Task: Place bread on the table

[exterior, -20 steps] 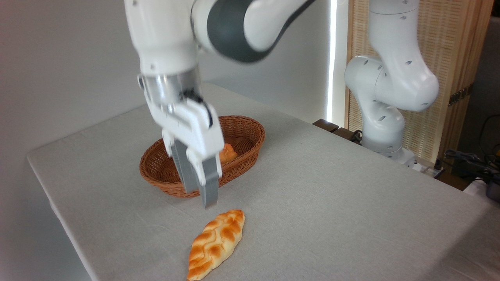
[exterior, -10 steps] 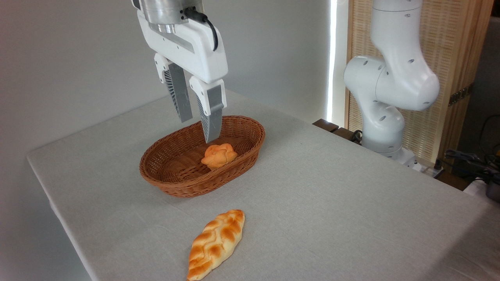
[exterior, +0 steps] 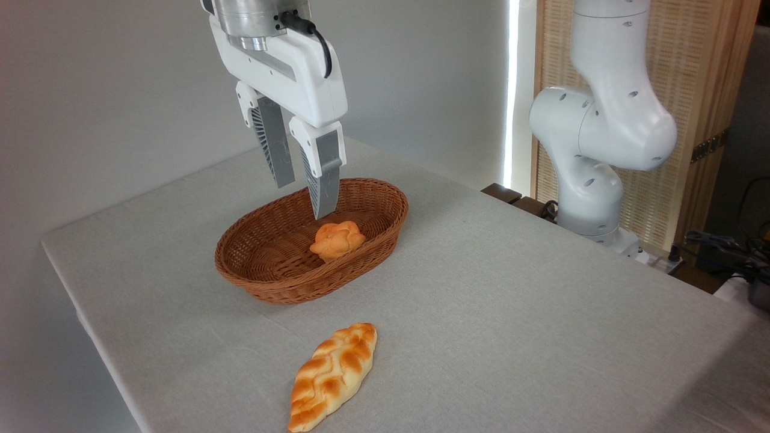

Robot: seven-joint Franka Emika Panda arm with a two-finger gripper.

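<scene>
A white robot arm holds its gripper (exterior: 304, 195) high above a brown wicker basket (exterior: 271, 282), the two grey fingers (exterior: 323, 180) spread apart and holding nothing. The bread (exterior: 332, 376), a long braided golden loaf, lies flat on the grey cloth of the desk (exterior: 511, 325), in front of the basket and well apart from the gripper. A small round orange bun (exterior: 337, 239) sits inside the basket. The task looks complete: the loaf is out and set down, nothing left to move.
</scene>
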